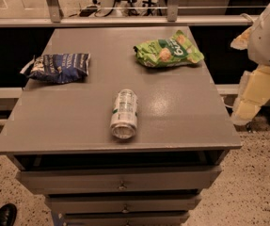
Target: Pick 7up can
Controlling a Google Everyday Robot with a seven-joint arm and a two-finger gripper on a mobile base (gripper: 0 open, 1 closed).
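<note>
The pick has not begun: your 7up can (124, 114) lies on its side at the table's (186, 107) 6 o'clock, untouched. Your claw (247, 108) hangs off the 3 o'clock edge, well apart and wide open. Reach, grasp and lift remain.

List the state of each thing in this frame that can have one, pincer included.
7up can: lying on its side on the table, metal end toward the camera, not held.
green snack bag: lying flat at the back right, untouched.
dark blue chip bag: lying flat by the left edge, untouched.
pincer: beside the table's right edge, well apart from the can.
</note>
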